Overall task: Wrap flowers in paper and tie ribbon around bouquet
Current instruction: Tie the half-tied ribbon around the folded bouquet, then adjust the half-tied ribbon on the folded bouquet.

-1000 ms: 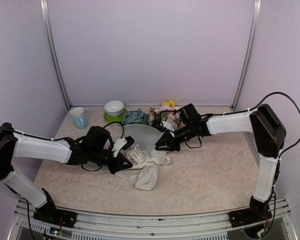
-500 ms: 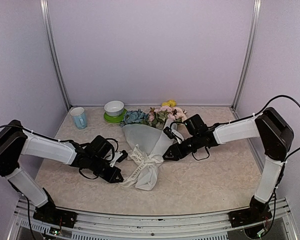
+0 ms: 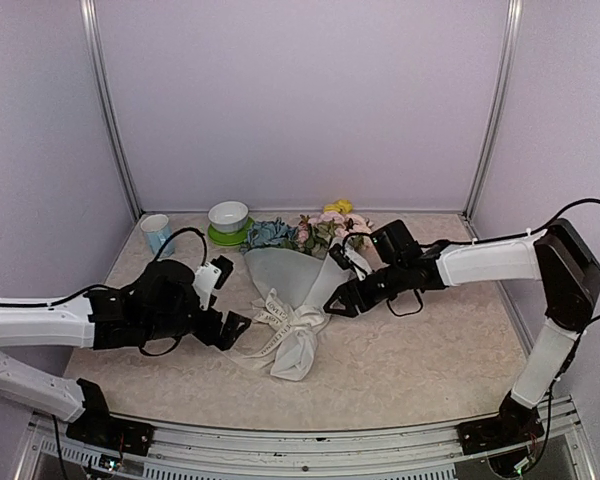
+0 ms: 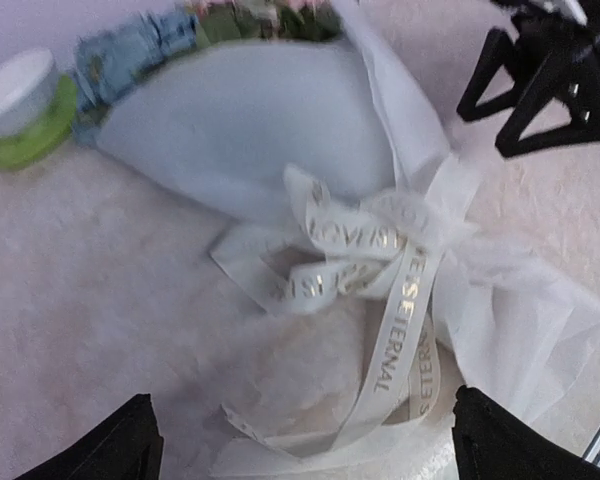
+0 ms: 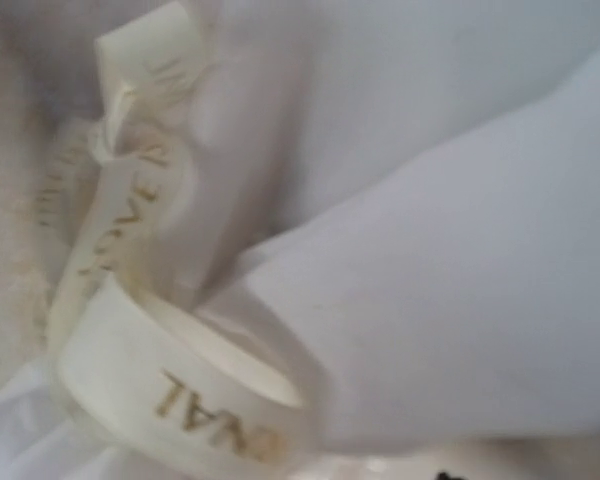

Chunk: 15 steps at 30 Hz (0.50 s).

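Bouquet (image 3: 290, 285) lies mid-counter (image 3: 410, 350), blooms far, ribbon (image 4: 380, 260) knotted round its neck; left end effector (image 4: 305, 435) gapes wide, empty, left of it; right end effector (image 3: 336, 300), part open, grips nothing. Best lift both clear without snagging loose tails.

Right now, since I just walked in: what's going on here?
The bouquet lies on the table, flowers wrapped in paper, with the ribbon tied round its narrow end. The left gripper stands open just left of the ribbon, holding nothing. The right gripper, jaws apart, sits at the bouquet's right edge, gripping nothing visible.
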Each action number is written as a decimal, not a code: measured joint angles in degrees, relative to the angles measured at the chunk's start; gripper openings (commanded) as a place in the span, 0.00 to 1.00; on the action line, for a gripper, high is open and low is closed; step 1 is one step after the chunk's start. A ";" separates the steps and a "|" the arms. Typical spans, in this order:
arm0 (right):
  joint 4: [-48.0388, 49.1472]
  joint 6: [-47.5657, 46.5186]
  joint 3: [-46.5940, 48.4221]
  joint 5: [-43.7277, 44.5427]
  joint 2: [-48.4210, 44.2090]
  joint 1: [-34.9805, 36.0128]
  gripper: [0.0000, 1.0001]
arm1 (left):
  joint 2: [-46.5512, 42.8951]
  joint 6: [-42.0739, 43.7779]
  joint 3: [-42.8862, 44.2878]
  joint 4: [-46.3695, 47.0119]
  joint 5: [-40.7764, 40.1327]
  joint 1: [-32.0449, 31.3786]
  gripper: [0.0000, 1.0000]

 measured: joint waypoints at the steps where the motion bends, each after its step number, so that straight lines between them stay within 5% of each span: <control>1: -1.07 -0.26 -0.02 2.73 -1.38 0.00 0.85 | -3.89 0.96 -1.05 2.45 -3.06 -0.76 0.99; 3: -1.40 -1.79 -0.72 8.63 -5.38 0.00 0.99 | -10.71 3.50 -4.66 11.87 -9.16 -1.51 0.99; 6: 5.81 -5.29 -5.16 16.68 -14.21 -0.13 1.00 | -17.77 4.50 -15.34 36.22 -17.55 -0.52 0.94; 9: 18.73 -2.23 -11.93 25.83 -21.53 -0.68 0.92 | -16.81 -2.89 -23.45 52.85 -15.32 8.79 0.62; 12: 25.42 1.81 -14.69 26.01 -23.30 -2.64 0.84 | -7.91 -8.09 -15.37 47.15 -11.08 18.16 0.59; 15: 21.68 5.88 -10.84 22.53 -20.57 -3.63 0.80 | 0.28 -11.26 -4.92 39.93 -6.12 19.10 0.76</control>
